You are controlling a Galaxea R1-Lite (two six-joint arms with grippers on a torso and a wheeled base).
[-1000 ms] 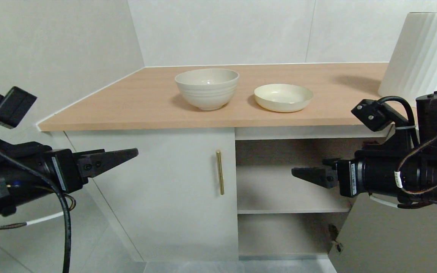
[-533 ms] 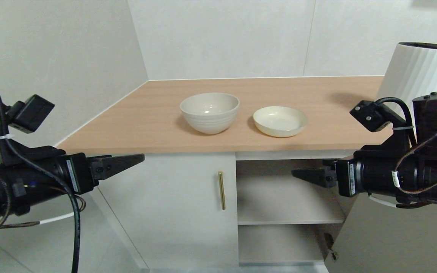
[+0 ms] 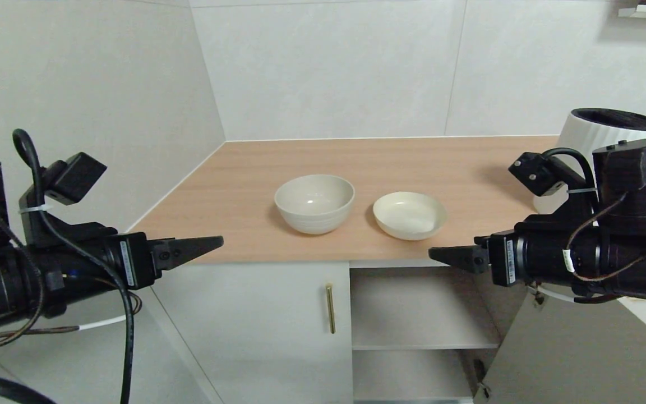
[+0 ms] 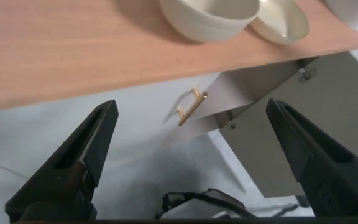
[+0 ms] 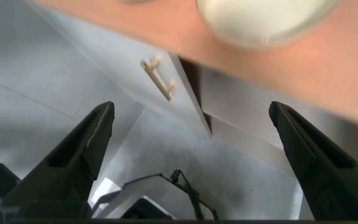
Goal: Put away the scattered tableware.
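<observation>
Tableware: a deep pale bowl (image 3: 314, 203) and a shallow cream dish (image 3: 410, 215) stand upright on the wooden bench (image 3: 233, 185). Both are set toward the front edge, about midway along it. The bowl is on the side of the bench's left corner and the dish is just beside it, with a narrow gap showing between them in the head view. Both look empty.

Left claw (image 3: 213, 243): held off the bench, level with the front edge and near the front left corner, pointing along the edge toward the bowl. The left wrist view shows its two fingers (image 4: 79, 162) spread wide with nothing between them. It is well apart from the bowl.

Right claw (image 3: 438, 255): held just off the front edge, close below the dish, pointing back toward the left claw. The right wrist view shows its fingers (image 5: 73, 155) likewise spread wide and holding nothing. It touches neither dish nor bench.

Other items: a white ribbed container (image 3: 609, 126) with a dark open top stands at the right end of the bench, partly hidden by the right arm. Under the bench is a cupboard. Its left door (image 3: 255, 331) is shut and carries an upright brass handle (image 3: 330, 308). Its right door (image 3: 558, 359) is swung open, exposing a shelf (image 3: 418, 336) with a further space below it.
</observation>
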